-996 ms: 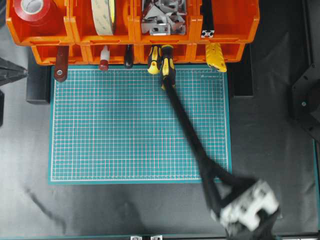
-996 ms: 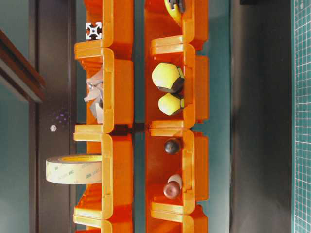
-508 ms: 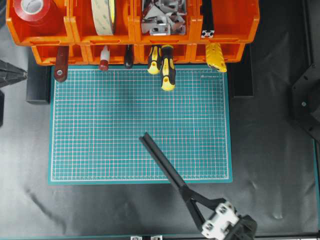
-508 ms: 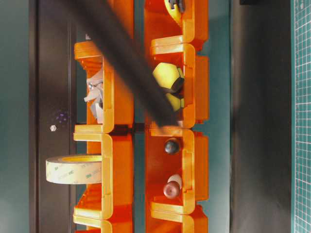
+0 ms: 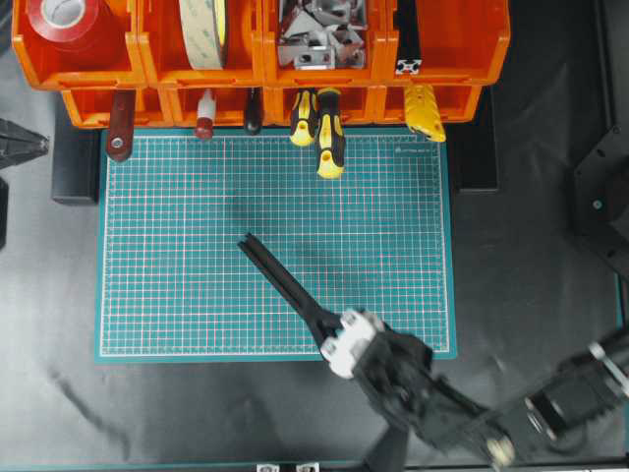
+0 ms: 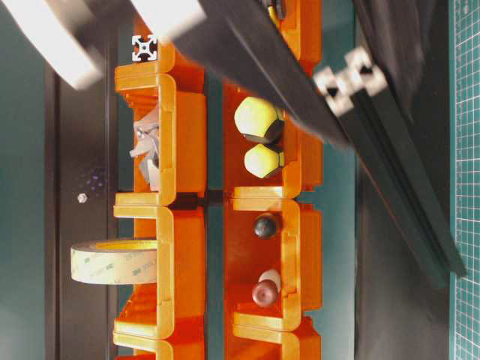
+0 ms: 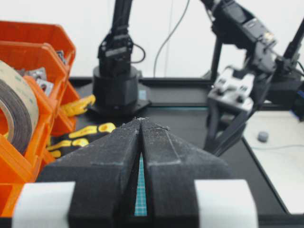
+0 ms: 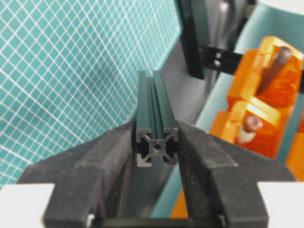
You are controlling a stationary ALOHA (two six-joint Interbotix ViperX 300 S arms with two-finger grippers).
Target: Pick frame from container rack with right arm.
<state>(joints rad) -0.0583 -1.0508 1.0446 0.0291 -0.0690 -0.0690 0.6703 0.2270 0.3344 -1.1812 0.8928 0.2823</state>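
My right gripper [image 8: 156, 142] grasps the frame [image 5: 283, 280] above the green mat [image 5: 197, 246]. My left gripper [image 7: 141, 124] is clenched, near 2 rows of orange bins, the container rack [image 5: 452, 44], against a white wall [image 7: 190, 28].

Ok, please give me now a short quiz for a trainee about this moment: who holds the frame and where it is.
1. True or false: the right pincer is shut on the frame.
2. In the overhead view, the held frame lies across which thing? A) the green mat B) the red tape roll C) the yellow-handled screwdrivers
3. Fill the gap: in the left wrist view, the left pincer holds nothing and its jaws are ____.

Key: 1 true; 2 A; 3 shut.
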